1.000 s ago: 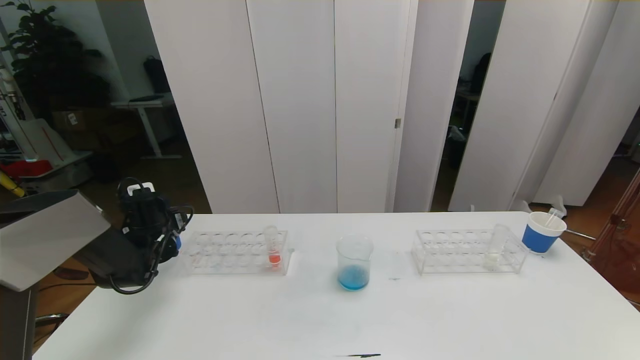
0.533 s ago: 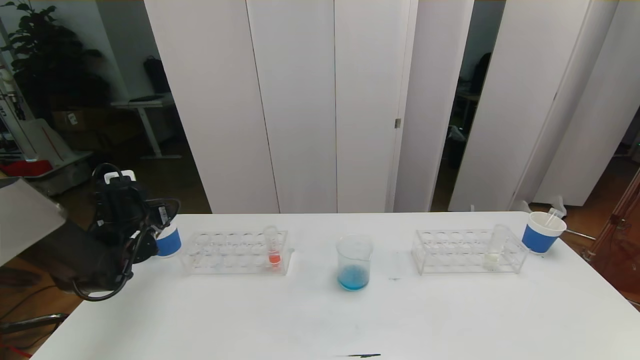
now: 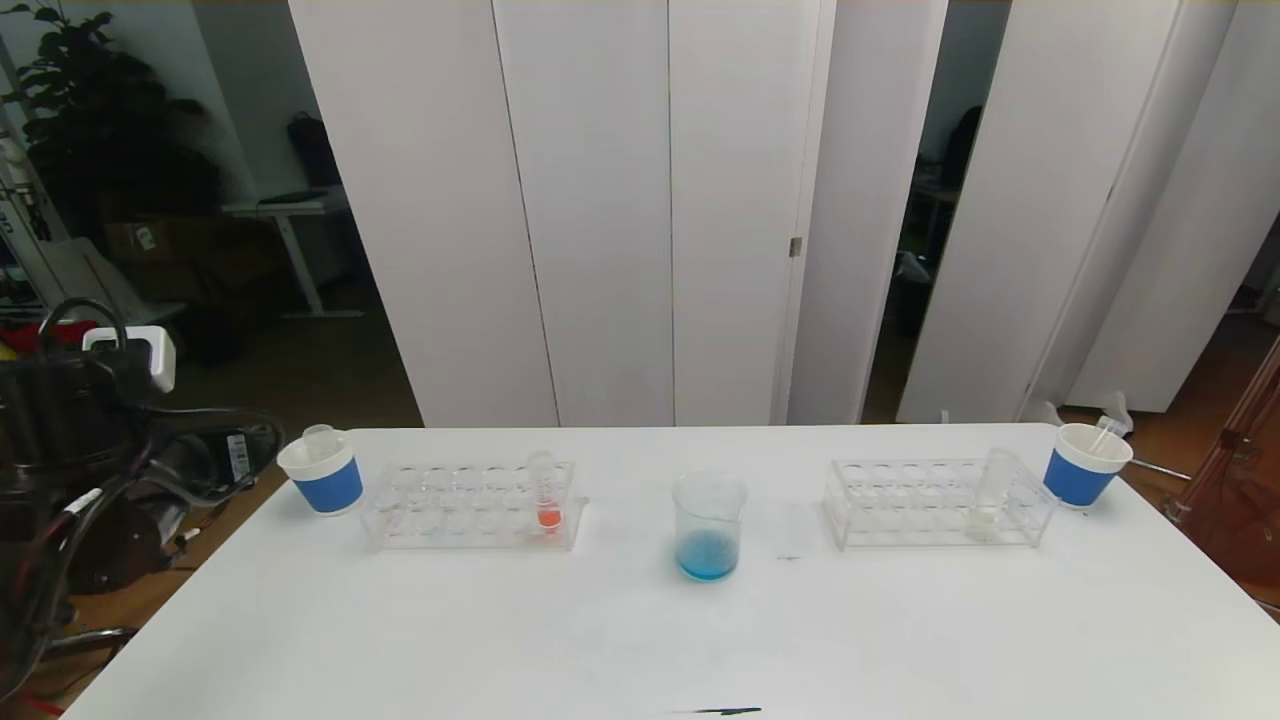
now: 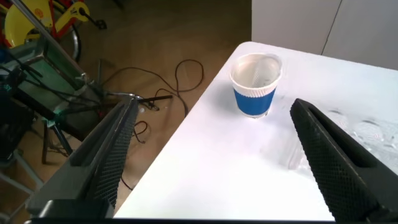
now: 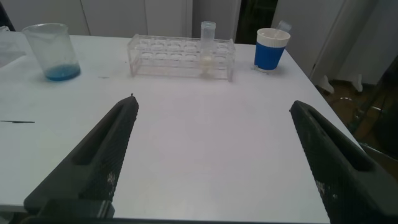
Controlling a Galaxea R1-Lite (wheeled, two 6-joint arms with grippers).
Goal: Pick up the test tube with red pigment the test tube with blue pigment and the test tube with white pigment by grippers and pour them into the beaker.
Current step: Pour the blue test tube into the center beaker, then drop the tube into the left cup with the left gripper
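1. Left gripper [image 4: 211, 162] off the table's left edge, fingers wide apart, empty.
2. Right gripper [image 5: 214, 162] over the table's near right, fingers spread, empty.
3. Beaker [image 3: 709, 527] mid-table, blue at bottom.
4. White-pigment tube [image 3: 990, 495] upright in right rack [image 3: 900, 505].

The left gripper [image 4: 211, 155] is cut off at the head view's left edge; a tube [image 3: 318, 438] sits half hidden inside the blue cup [image 3: 325, 480].

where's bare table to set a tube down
The near half of the table, in front of the beaker, is bare. Smaller gaps flank the beaker before each rack. Crowded: the left rack beside its blue cup.
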